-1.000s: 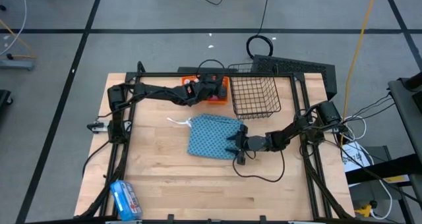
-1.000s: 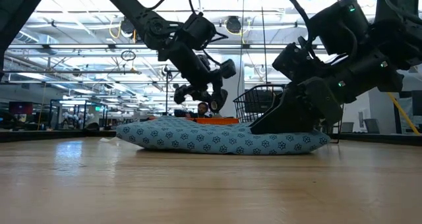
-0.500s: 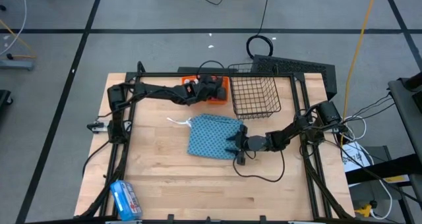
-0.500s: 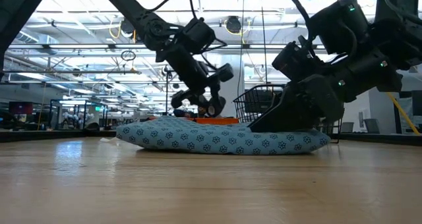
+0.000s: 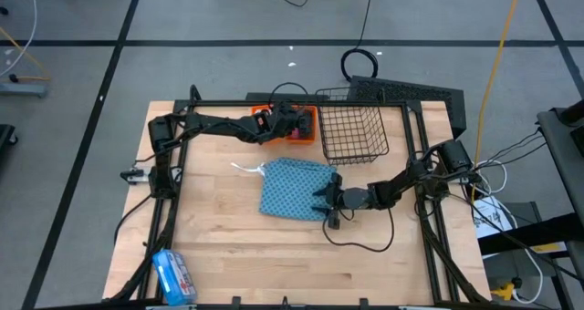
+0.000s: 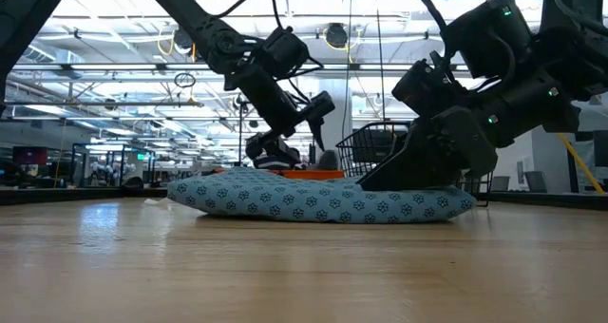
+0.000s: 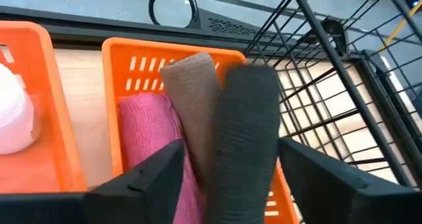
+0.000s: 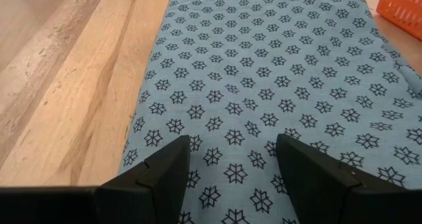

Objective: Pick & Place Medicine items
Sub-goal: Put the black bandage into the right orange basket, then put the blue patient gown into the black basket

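Straddling dark roll (image 7: 245, 138), parted left gripper (image 7: 227, 168)

Two dark, matte, jointed metal arms with bulky black housings, thin black cables looping alongside, small green indicator lights, and blunt black finger pads.

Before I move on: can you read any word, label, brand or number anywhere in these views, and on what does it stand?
No text can be read in any view.
Blue and white packet at the table's near left corner: it seems to carry printing, but too small to read.
Blue patterned cloth: only a repeated flower-like pattern, no letters.
Orange bin, with the pink roll, brown roll and dark roll: no label shows.
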Controlling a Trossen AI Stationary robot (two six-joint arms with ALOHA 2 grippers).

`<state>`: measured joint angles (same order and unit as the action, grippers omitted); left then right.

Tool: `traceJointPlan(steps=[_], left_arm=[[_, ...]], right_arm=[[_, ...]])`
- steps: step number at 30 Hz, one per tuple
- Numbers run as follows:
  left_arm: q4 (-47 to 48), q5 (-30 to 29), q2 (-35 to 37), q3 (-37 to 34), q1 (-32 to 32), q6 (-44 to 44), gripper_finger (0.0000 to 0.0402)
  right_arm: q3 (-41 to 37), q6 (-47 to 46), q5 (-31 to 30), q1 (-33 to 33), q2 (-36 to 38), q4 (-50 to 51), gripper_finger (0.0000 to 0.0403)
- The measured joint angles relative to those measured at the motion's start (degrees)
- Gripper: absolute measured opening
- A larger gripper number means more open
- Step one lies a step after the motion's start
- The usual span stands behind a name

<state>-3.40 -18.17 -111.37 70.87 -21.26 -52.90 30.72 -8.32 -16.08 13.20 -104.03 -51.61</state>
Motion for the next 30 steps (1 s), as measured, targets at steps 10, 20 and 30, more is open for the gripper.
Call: traceJointPlan(steps=[10, 20, 30], left_arm=[[-4.59, 0.75, 0.01, 0.00, 0.00, 9.89, 0.0319], [-2.43, 20.54, 11.64, 0.00, -0.74, 24.04, 0.0328], [13.88, 22.92, 34.23, 0.01, 9.03, 45.60, 0.0317]], right_arm=[[0.02, 0.00, -0.11, 0.02, 0.00, 0.04, 0.0212], [0.04, 0.00, -0.11, 0.02, 0.00, 0.15, 0.0211], [0.04, 0.00, -0.28, 0.00, 0.00, -0.07, 0.0212]])
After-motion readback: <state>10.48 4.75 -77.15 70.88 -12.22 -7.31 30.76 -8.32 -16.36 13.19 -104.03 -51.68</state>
